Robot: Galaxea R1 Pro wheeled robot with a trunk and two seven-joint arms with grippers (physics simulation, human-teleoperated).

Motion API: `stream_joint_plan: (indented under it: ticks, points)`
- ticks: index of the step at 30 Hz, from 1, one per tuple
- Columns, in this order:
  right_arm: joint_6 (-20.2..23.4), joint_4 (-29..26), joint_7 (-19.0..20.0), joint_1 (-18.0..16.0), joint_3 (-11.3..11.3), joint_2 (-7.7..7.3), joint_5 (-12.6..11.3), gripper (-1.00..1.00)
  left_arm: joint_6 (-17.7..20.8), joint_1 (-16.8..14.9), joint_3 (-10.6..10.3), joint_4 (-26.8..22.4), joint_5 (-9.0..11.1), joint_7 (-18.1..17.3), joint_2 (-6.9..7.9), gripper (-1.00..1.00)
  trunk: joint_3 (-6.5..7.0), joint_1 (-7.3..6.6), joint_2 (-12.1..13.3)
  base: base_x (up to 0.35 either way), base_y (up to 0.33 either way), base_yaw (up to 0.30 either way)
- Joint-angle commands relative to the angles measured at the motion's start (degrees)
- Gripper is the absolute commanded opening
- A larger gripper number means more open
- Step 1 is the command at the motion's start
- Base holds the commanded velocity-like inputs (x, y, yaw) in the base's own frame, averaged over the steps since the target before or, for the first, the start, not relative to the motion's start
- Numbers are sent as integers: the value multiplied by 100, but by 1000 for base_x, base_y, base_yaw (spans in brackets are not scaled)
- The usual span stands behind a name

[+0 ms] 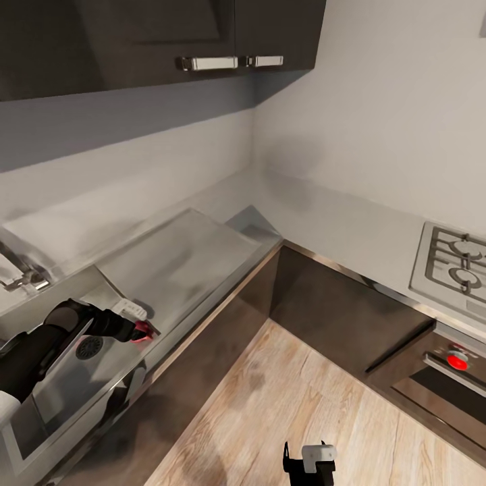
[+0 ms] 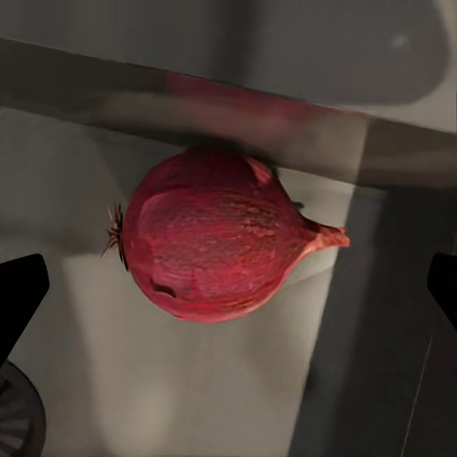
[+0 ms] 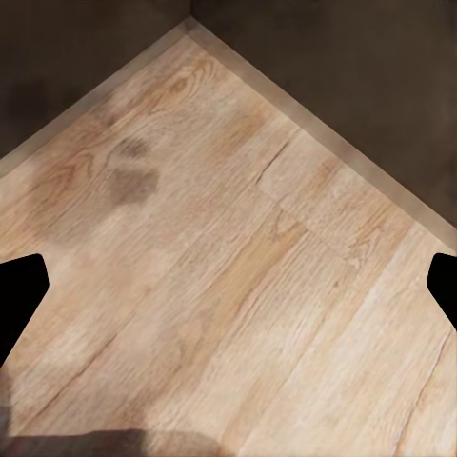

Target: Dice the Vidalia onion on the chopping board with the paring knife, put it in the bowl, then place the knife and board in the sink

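Head view – left arm: we see our left gripper [image 1: 138, 329] reaching down into the sink [image 1: 61, 388], beside the round drain.
Head view – onion: the Vidalia onion [image 1: 143, 331] shows as a small red spot at the gripper tip, near the basin wall next to the drainboard [image 1: 189, 253].
Head view – right arm: our right gripper [image 1: 312, 462] hangs low over the wooden floor [image 1: 297, 398], well apart from the countertop [image 1: 337, 223].
Left wrist view – onion: the Vidalia onion lies on its side on the steel basin floor, between the two fingertips [image 2: 19, 295].
Left wrist view – pincer: spread wide, both tips apart from the bulb; nothing grasped.
Right wrist view – pincer: fingertips [image 3: 21, 290] stand wide apart over bare floor boards; released, holding nothing.
Progress – done: we judge nothing completed; the onion is not yet out of the sink.
Progress – left: grasping and lifting the onion, dicing, filling the bowl, then sinking knife and board.
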Motion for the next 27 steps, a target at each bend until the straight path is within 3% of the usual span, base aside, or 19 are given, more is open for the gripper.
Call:
stream_joint_plan:
  ticks: [1, 11, 27]
  points:
    - [-11, 6, -34, -5, 49, 2, -25, 100, 34, -7, -13, -4, 25, 11, 7, 100, -12, 3, -11, 0, 0, 0]
    - [-11, 6, -36, -5, 49, 2, -25, 100, 42, -7, -47, -4, -251, 11, -2, 100, -48, 3, -11, 0, 0, 0]
    - [-11, 6, -34, -5, 49, 2, -25, 100, 42, -7, -48, -4, -270, 11, -7, 100, -78, 3, -11, 40, 0, 0]
